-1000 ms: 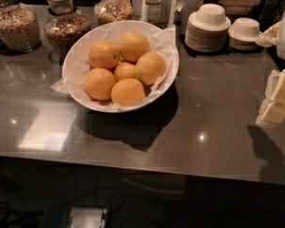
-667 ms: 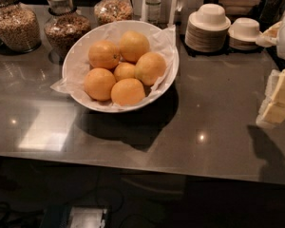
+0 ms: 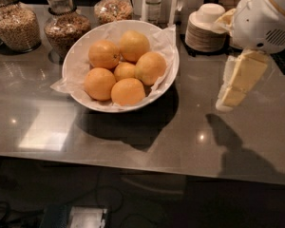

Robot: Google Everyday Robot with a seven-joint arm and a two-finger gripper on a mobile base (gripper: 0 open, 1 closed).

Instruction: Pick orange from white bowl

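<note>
**Gripper coming in from the right, oranges lying untouched in the bowl**

Nearest the camera, the grey counter (image 3: 133, 146) is catching soft reflections, and a dark shadow (image 3: 228, 137) is falling across its right part. Above that shadow the gripper (image 3: 227, 102) is hanging clear of the surface, pointing down and slanting left, well apart from the bowl. It is spread wide open. A second ago it was showing only at the right edge of the view. Now it is sitting noticeably further left, and the white arm housing (image 3: 268, 13), barely showing before, is filling the upper right corner.

Left of the gripper, the white bowl (image 3: 154, 98) is standing on the same spot of the counter as before, its crinkled paper liner (image 3: 72, 65) spilling over the rim. Six oranges (image 3: 128, 91) are lying heaped inside it, touching one another, in the same arrangement as earlier, and none is being held.

Further back, three glass jars (image 3: 61, 25) of dry goods are standing along the rear left, and a bottle (image 3: 153, 1) is standing behind the bowl. A stack of small white dishes (image 3: 204, 30) is sitting at the rear right. The second stack that was showing beside it earlier is now hiding behind the arm housing.
</note>
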